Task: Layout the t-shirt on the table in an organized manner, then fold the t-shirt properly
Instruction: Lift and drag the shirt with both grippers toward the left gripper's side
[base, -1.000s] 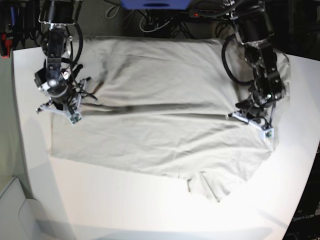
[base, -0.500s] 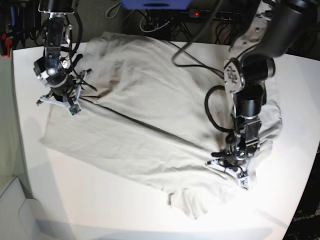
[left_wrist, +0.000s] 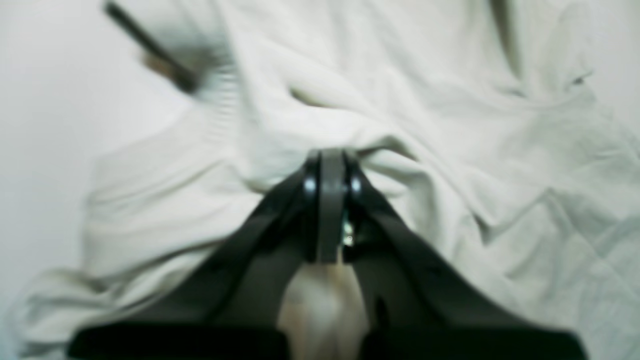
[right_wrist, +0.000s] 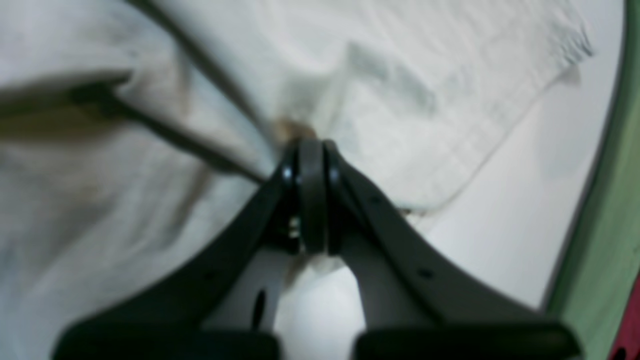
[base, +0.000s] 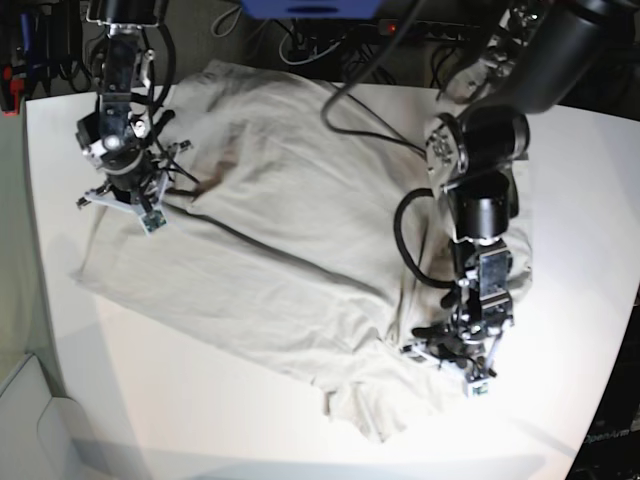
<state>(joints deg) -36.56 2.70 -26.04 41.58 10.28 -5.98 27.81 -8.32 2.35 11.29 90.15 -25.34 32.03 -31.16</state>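
Note:
The light grey-beige t-shirt (base: 290, 230) lies skewed and creased across the white table (base: 200, 400), running from far left to near right. My left gripper (base: 455, 365) is low at the shirt's near right part, shut on a bunched fold of cloth (left_wrist: 380, 150); its closed tip (left_wrist: 332, 155) sits in the fabric. My right gripper (base: 125, 205) is at the far left edge of the shirt, shut on the cloth (right_wrist: 400, 100), with taut creases running from its tip (right_wrist: 310, 145). A sleeve (base: 370, 410) sticks out toward the near edge.
Cables and a blue object (base: 310, 8) sit behind the table's far edge. A red object (base: 10, 85) is at the far left. A white box (base: 30, 420) stands at the near left corner. A green strip (right_wrist: 610, 200) borders the table in the right wrist view.
My left arm has swung toward the near edge and inward, dragging its side of the shirt along and skewing it diagonally. My right gripper shifted slightly toward the far side, still gripping.

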